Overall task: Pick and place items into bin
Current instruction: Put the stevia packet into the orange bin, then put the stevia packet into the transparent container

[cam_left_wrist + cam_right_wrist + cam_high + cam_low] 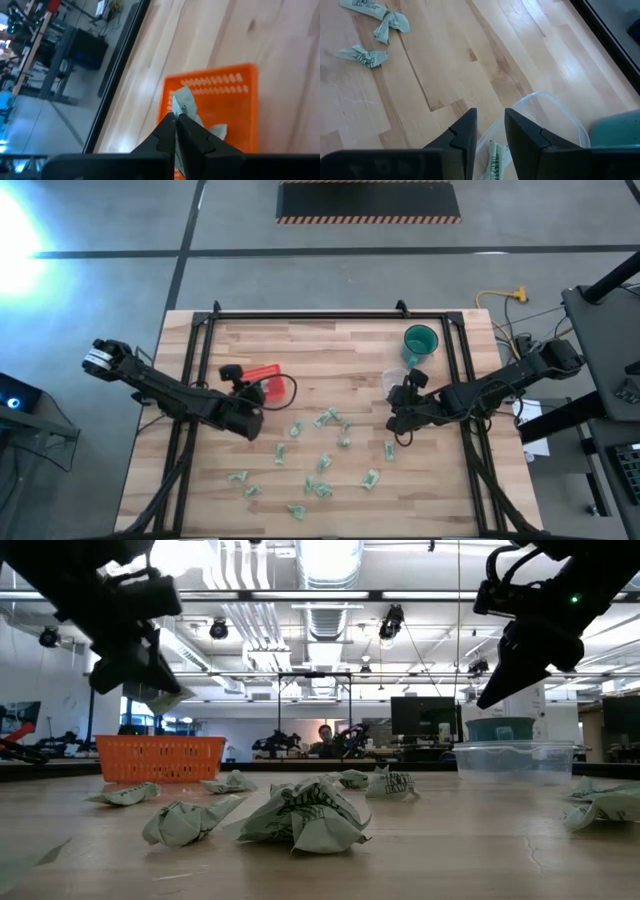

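Several pale green-and-white crumpled wrappers (322, 463) lie scattered on the wooden table, and they show close up in the low view (300, 817). My left gripper (175, 118) hangs over the red-orange tray (235, 115), shut on one wrapper (183, 104). It also shows in the high view (256, 390) beside the tray (266, 374). My right gripper (490, 122) is open above a clear plastic container (555, 112). One wrapper (493, 156) lies inside that container. My left gripper pinches one crumpled wrapper between its two fingertips, which are on its near edge (179, 111). The wrapper is lifted clear above the tray. In the low view it sticks out below the fingers (166, 698), which slant downward.
A teal cup (420, 340) stands behind the clear container (395, 380) near the table's far right. A black frame rail (330, 317) borders the far edge and the sides. Wrappers (366, 55) lie between the two arms and toward the near edge.
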### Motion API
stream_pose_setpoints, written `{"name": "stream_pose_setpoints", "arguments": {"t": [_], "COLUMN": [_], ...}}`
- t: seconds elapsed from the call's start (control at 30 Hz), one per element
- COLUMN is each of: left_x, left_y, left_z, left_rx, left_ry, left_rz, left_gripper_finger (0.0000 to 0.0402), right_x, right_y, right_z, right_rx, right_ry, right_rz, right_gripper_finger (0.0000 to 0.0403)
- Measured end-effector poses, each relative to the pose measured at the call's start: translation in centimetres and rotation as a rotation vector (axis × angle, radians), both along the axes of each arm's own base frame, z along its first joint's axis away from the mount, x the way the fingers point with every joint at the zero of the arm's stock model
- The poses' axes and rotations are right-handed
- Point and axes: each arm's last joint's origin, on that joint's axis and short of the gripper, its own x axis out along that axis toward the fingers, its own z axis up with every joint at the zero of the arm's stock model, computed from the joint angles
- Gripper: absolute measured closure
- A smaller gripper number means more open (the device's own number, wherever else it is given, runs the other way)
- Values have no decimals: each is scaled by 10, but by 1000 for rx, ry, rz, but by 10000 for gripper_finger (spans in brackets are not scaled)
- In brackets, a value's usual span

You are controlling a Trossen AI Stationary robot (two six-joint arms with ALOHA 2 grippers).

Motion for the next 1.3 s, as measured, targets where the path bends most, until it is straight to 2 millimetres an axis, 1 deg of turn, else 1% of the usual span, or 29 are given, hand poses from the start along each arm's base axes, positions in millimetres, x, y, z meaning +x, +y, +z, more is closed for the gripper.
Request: {"name": "stream_pose_setpoints", "arguments": {"t": [0.27,0.33,0.47,0.63,0.77,0.9,1.0,1.1,1.17,1.3], "left_x": [-9,-10,-10,-10,-10,-10,-7,-4,-2,2], "left_y": [3,3,4,4,4,4,3,0,-3,-10], "left_z": [-11,-13,-13,-13,-13,-13,-7,1,6,12], "left_rx": [-2,-8,-12,-1,5,7,0,-28,-62,-126], "left_ry": [24,18,10,5,6,5,-14,-27,-35,-40], "left_rz": [19,29,36,39,40,40,35,13,-16,-82], "left_gripper_finger": [401,402,396,352,310,282,273,272,272,272], "right_x": [3,6,13,21,22,22,22,27,34,47], "right_y": [1,2,8,13,13,13,15,19,22,25], "right_z": [2,3,3,5,6,4,-1,-10,-18,-33], "right_rx": [2,14,72,104,100,104,146,166,148,62], "right_ry": [-29,-38,-94,-168,-188,-187,-185,-207,-230,-187], "right_rz": [17,52,175,325,343,346,386,479,547,639], "right_gripper_finger": [316,316,312,308,309,315,318,319,317,312]}}
